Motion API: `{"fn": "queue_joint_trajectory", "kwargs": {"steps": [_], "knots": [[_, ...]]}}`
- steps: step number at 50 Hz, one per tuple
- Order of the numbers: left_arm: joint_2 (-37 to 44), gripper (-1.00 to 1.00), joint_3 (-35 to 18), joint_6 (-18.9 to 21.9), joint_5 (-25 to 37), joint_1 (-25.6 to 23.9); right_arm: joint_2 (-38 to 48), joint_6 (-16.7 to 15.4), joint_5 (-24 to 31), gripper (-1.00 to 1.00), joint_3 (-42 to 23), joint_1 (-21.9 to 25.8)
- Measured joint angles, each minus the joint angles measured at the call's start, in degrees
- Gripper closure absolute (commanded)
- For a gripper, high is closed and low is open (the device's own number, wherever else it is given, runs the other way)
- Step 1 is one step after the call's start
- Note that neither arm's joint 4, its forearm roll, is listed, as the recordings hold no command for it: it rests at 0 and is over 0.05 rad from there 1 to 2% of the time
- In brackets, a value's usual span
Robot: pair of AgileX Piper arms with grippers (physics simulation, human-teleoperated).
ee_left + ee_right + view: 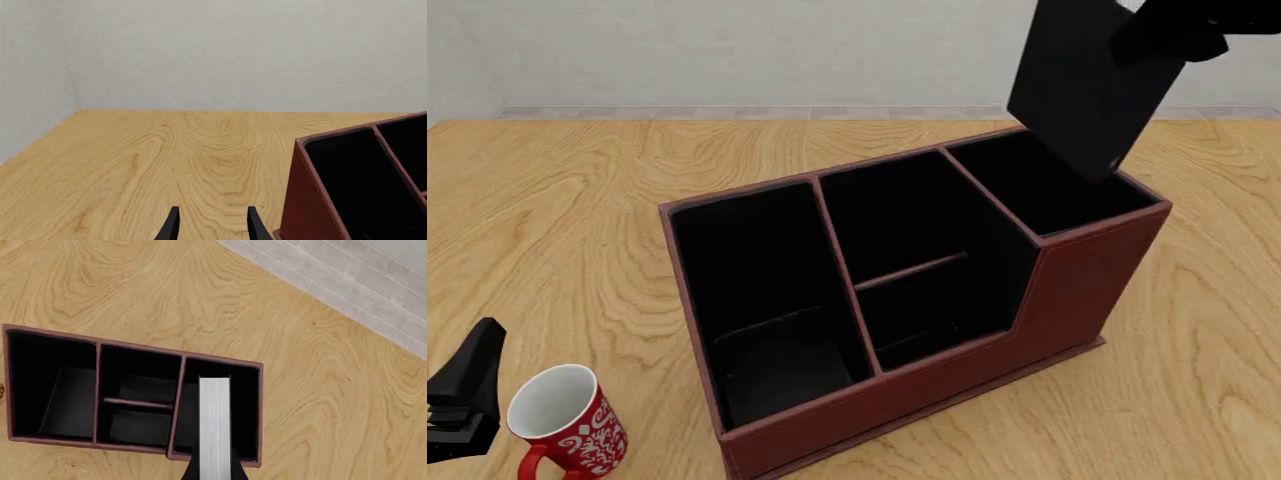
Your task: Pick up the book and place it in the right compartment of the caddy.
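Left pincer (212,225) low over the surface (561,200) at the near left, fingers apart, nothing between them. Red mug (563,420) just beside it, upright. Caddy (1068,290) sits mid-surface, stepped front wall toward camera. Right compartment (1054,195) at its far right end. Book (1088,85) in the air, tilted, lower end just above that compartment; white page edge visible in right wrist view. Right pincer (1174,30) clamped on the book's upper end.
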Motion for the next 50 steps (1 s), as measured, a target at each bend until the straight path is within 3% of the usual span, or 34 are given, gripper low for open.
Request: {"fn": "queue_joint_trajectory", "kwargs": {"steps": [50], "knots": [[-0.2,-1.00,0.0,0.0,0.0,0.0,-2.9,4.3,-8.0,1.00,12.7,-0.5]]}}
